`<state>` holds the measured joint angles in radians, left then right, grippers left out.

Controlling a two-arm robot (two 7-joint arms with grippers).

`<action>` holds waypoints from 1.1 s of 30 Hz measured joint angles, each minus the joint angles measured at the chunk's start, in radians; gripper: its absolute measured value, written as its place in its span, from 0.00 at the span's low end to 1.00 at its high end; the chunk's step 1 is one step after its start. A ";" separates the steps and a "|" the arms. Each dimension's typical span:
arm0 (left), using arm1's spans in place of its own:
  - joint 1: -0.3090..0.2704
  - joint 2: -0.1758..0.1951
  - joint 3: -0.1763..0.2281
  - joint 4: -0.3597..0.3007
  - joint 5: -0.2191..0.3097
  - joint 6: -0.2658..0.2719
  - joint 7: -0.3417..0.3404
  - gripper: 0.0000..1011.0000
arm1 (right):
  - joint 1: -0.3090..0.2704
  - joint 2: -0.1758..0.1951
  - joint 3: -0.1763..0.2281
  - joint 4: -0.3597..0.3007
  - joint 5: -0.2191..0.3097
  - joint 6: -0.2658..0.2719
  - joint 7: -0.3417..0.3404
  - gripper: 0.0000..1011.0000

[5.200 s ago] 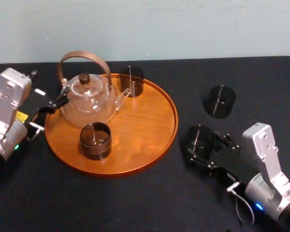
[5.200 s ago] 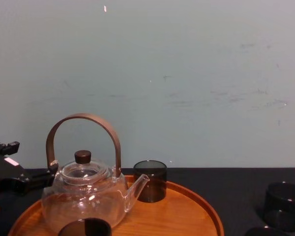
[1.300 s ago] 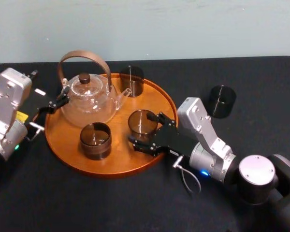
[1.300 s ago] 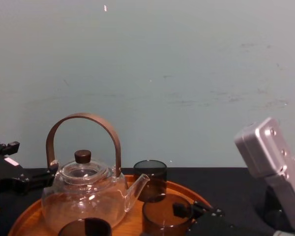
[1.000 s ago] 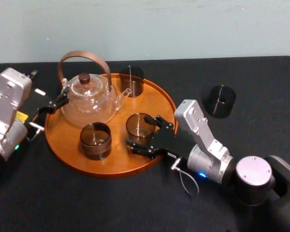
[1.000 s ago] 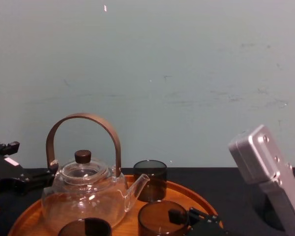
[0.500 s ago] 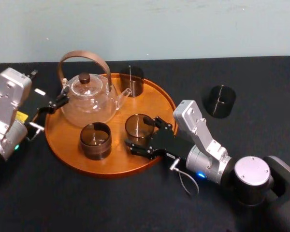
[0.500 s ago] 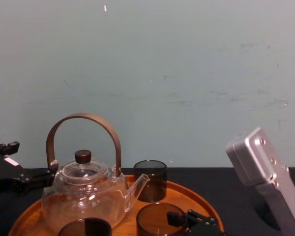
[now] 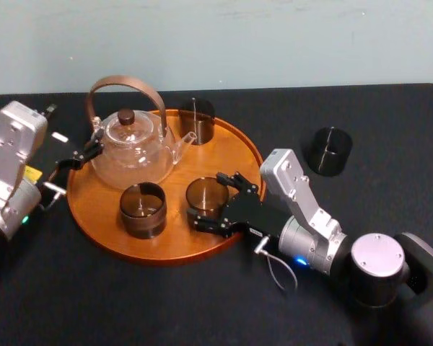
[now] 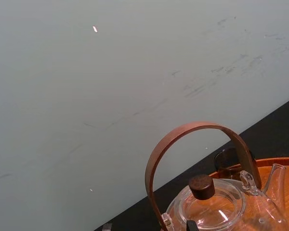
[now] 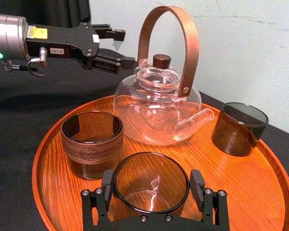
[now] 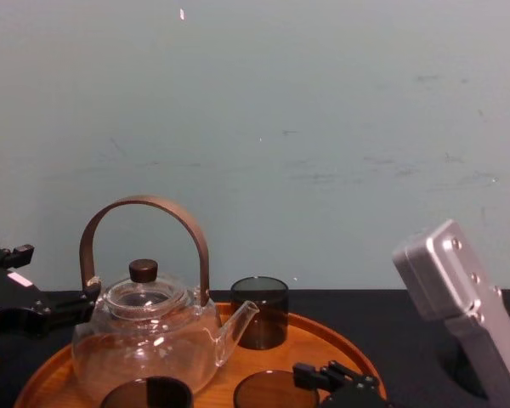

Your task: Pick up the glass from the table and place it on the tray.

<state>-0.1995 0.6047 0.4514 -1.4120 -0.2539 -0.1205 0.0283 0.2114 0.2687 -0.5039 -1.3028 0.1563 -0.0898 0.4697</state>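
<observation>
The smoky glass (image 9: 206, 196) stands low on the round orange-brown tray (image 9: 234, 155), in front of the teapot's spout. My right gripper (image 9: 209, 202) reaches in from the right and is open around it. In the right wrist view its pads (image 11: 107, 183) stand open on both sides of the glass (image 11: 151, 185) over the tray's wood (image 11: 260, 192). From the chest, the rim of the glass (image 12: 268, 391) sits just above the tray (image 12: 323, 348). My left gripper (image 9: 78, 157) is parked open at the tray's left edge, by the teapot.
A glass teapot (image 9: 130, 148) with a brown handle stands at the tray's back left. Two more dark glasses are on the tray, one at the front (image 9: 142, 209) and one at the back (image 9: 196, 119). Another glass (image 9: 328, 150) stands on the black table (image 9: 202, 303) at right.
My right gripper carried the glass from the table onto the tray. Over the last second it lowered the glass to the tray's surface. The left arm stayed still.
</observation>
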 joint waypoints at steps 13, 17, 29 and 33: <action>0.000 0.000 0.000 0.000 0.000 0.000 0.000 0.99 | -0.048 0.031 0.013 -0.052 0.021 0.048 -0.019 0.99; 0.000 0.000 0.000 0.000 0.000 0.000 0.000 0.99 | -0.071 0.046 0.019 -0.081 0.021 0.057 -0.029 0.99; 0.000 0.000 0.000 0.000 0.000 0.000 0.000 0.99 | -0.146 0.085 0.043 -0.167 0.023 0.063 -0.048 0.99; 0.000 0.000 0.000 0.000 0.000 0.000 0.000 0.99 | -0.181 0.101 0.065 -0.203 0.029 0.060 -0.063 0.99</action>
<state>-0.1995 0.6047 0.4514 -1.4120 -0.2539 -0.1206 0.0283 0.0299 0.3693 -0.4393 -1.5053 0.1854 -0.0299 0.4063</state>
